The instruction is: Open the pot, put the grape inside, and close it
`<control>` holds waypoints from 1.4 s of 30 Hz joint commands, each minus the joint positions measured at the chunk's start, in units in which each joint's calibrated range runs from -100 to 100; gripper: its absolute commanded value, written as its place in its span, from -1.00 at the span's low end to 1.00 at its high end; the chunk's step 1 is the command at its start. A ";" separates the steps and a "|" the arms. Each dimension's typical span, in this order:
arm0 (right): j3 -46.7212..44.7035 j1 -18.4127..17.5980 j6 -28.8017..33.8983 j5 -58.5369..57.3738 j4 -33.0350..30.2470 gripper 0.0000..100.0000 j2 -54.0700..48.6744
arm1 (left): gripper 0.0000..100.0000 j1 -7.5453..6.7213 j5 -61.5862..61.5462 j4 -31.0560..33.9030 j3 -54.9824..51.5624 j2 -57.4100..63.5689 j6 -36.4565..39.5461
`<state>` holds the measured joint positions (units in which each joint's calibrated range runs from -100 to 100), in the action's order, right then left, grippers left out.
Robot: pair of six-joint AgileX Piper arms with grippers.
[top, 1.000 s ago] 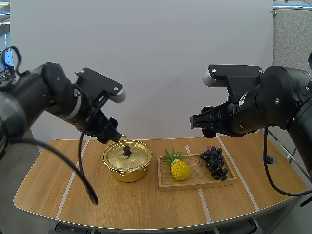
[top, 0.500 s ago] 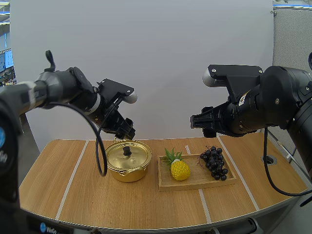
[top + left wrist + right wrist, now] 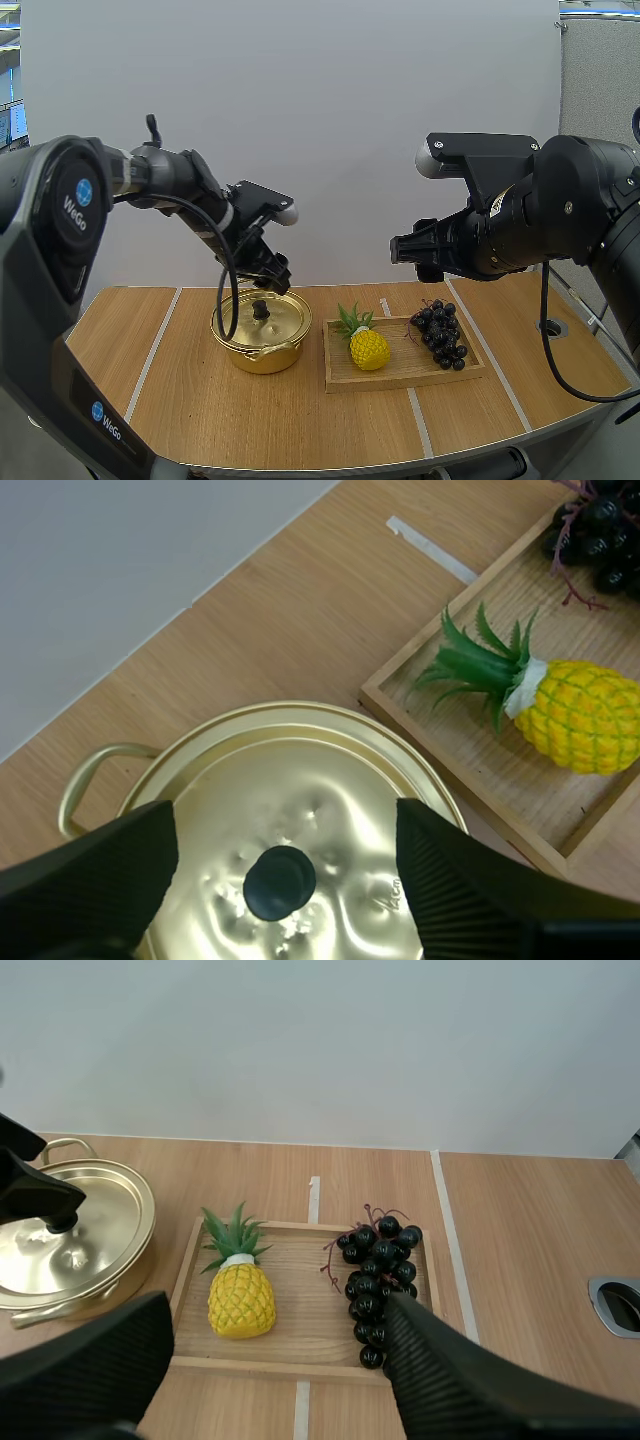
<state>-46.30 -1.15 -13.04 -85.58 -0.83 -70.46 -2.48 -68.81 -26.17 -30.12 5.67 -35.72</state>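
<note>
A gold pot (image 3: pixel 262 348) sits on the wooden table (image 3: pixel 300 420). Its lid (image 3: pixel 282 320) is on, and the lid has a small black knob (image 3: pixel 261 309) in the middle. The lid looks a bit bumpy and shiny. A thin loop handle (image 3: pixel 80 780) sticks out from the far side of the pot.

The left gripper (image 3: pixel 274 276) hangs just over the lid. Its two black fingers (image 3: pixel 100 875) are spread wide apart. In the left wrist view one finger is on each side of the knob, with a gap on both sides. The fingers do not pinch the knob and they hold nothing.

Just beside the pot, on the right, lies a flat wooden tray (image 3: pixel 400 372). A yellow pineapple (image 3: pixel 369 348) with green leaves lies in the tray, at the end near the pot. The grapes (image 3: pixel 440 335) are dark, almost black, and lie in the same tray at the far end from the pot. The grapes and the pineapple are near each other but do not touch.

The right gripper (image 3: pixel 408 252) is up in the air, high above the tray. Its fingers are spread apart too, and there is nothing between them. In the right wrist view it looks down on the tray, with the pineapple and the grapes below it.
</note>
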 commanded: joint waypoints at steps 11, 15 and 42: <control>0.60 0.21 -0.74 1.18 -0.36 1.00 -0.19 | 1.00 -0.60 5.74 5.66 0.71 -6.54 2.97; 0.60 0.21 -0.74 1.18 -0.36 1.00 -0.19 | 1.00 -0.60 5.74 5.65 0.71 -8.34 2.97; 0.60 0.21 -0.74 1.18 -0.36 1.00 -0.19 | -1.00 -0.60 -2.58 8.61 2.81 -7.03 7.32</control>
<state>-46.30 -1.15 -13.04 -85.58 -0.83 -70.46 -2.92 -68.34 -18.46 -29.01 -2.77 -29.66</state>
